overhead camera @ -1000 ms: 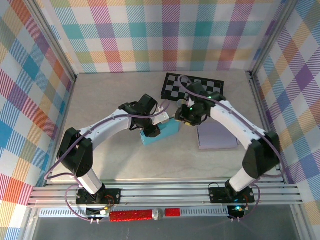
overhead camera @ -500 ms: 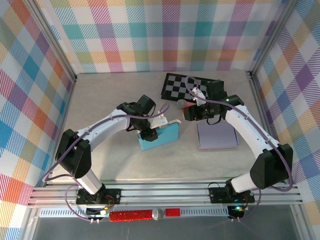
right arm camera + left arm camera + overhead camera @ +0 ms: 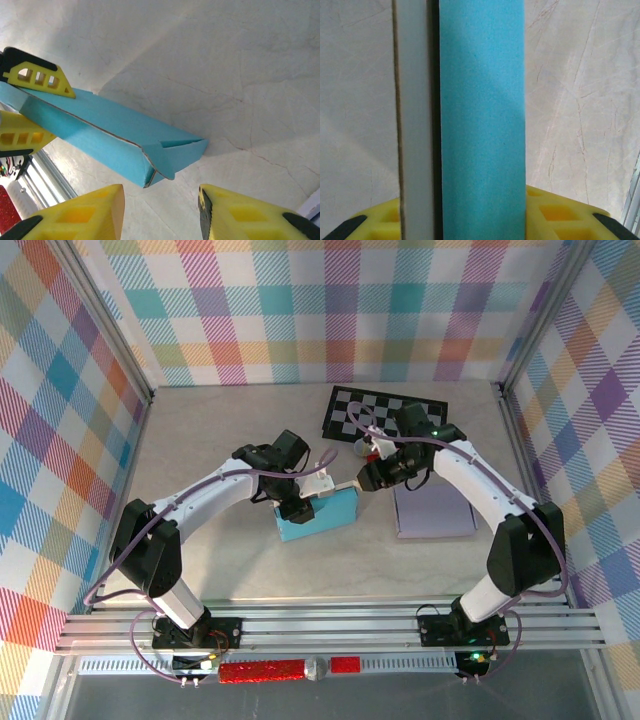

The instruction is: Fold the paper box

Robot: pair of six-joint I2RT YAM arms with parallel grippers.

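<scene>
Top external view: 2 arms meet over a teal paper box in the middle of the counter.
Counter: pale beige with marbled veins, bare around the box.
Room: pastel plaid walls on 3 sides; an aluminium frame runs along the near edge.
Nearby: a black-and-white checkerboard lies flat at the far side. A lavender sheet lies right of the box, apart from it, partly under the right arm.
Paper box: long and held up on its edge by the left tool; the right wrist view shows a pointed flap at its end not fully tucked.
Left tool: clamped across the whole thickness of the box, yellow fingers on either side of it.
Right tool: jaws parted and holding nothing, just beside the box's right end.
In the way: the left wrist hides the box's far-left corner from above.
Since 1 second ago: the right tool has turned beside the box's right end; the left grip is unchanged.
</scene>
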